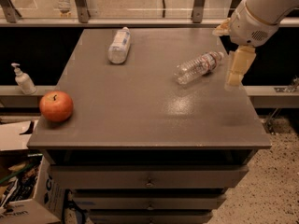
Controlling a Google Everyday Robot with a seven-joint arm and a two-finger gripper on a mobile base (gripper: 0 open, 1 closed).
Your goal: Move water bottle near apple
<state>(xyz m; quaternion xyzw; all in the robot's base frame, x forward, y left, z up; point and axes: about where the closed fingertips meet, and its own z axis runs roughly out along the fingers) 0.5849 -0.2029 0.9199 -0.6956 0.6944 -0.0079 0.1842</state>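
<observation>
The water bottle [198,67] lies on its side at upper right, well apart from the apple [56,106] at left, with the gripper [235,70] just right of it (spread or closed, I cannot tell), and it seems light and slippery, best taken across its ribbed middle.

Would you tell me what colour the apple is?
The apple is red-orange, camera view; gripper at right edge of table.

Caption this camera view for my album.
Robot gripper hovers beside the water bottle lying on the tabletop; the apple sits at the opposite edge.
</observation>
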